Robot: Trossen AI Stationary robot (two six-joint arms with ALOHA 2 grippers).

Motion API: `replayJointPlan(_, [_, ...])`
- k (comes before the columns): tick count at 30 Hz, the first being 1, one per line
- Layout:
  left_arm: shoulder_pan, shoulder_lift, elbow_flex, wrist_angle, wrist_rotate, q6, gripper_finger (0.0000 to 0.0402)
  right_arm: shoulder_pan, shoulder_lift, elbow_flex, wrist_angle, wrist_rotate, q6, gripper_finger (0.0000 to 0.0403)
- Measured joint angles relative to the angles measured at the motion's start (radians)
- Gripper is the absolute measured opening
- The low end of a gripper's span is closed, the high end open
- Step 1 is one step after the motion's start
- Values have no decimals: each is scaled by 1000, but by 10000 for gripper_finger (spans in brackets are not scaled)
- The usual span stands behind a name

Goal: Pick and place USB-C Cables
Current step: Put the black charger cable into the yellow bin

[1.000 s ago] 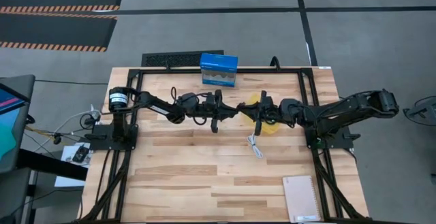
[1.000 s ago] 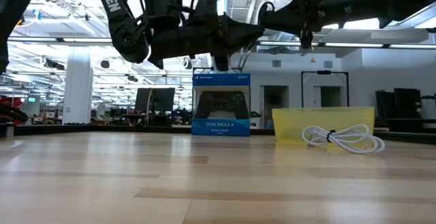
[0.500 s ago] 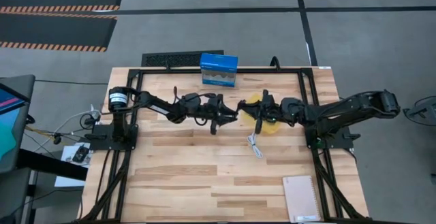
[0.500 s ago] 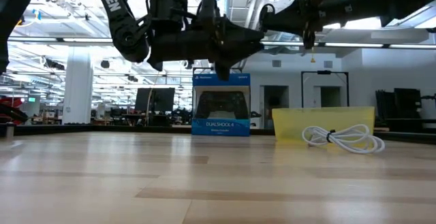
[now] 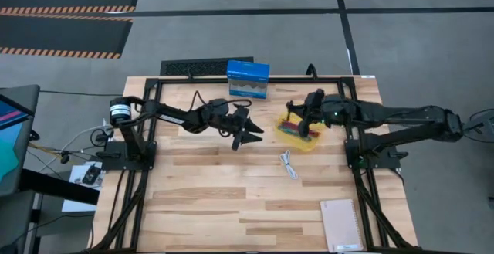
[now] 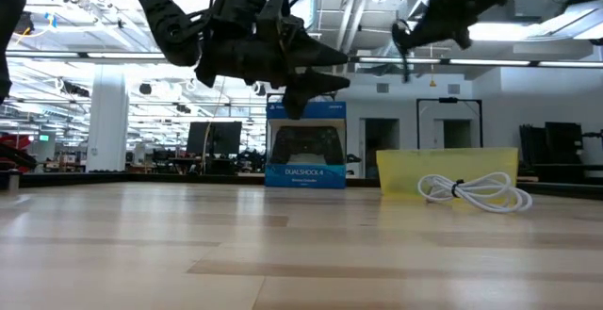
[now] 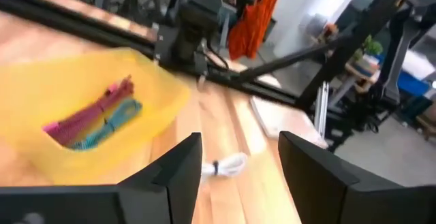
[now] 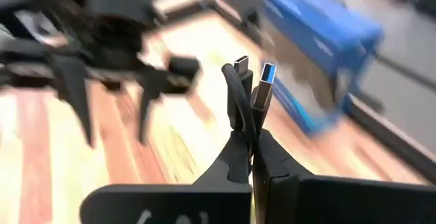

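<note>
Only the right wrist view shows the right gripper (image 8: pixel 251 157) clamped on the black cable (image 8: pixel 240 91). Left gripper (image 7: pixel 238 159), spread empty, faces the yellow tray (image 7: pixel 82 81) holding maroon cable (image 7: pixel 88 112) and teal cable (image 7: pixel 112 122).

The blue box (image 6: pixel 305 145) reads "DUALSHOCK 4" under a PlayStation header.

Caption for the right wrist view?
Right gripper shut on black cable, plugs up, blue box behind.

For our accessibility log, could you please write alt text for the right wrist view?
The right gripper pinches a black USB-C cable, its plugs sticking up. Beyond, blurred, are the left gripper, a blue cardboard box and the wooden table.
</note>
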Motion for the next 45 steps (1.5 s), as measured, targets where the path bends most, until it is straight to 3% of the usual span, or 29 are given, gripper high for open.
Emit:
replayJointPlan(6, [-15, -48, 0, -166, 8, 76, 173, -15, 12, 63, -337, -4, 116, 0])
replayJointPlan(14, [-53, -152, 0, -235, 8, 86, 173, -15, 130, 63, -539, -35, 280, 0])
replayJointPlan(22, [-93, -335, 0, -440, -59, 165, 173, -29, 269, 75, -546, -117, 242, 0])
replayJointPlan(33, [-148, -587, 0, -698, -252, 253, 173, -60, 416, 133, -495, -172, 155, 0])
replayJointPlan(39, [-178, -645, -7, -769, -336, 276, 173, -60, 501, 134, -464, -202, 125, 1])
replayJointPlan(45, [-183, -651, -37, -788, -346, 277, 173, -68, 574, 134, -432, -250, 97, 1])
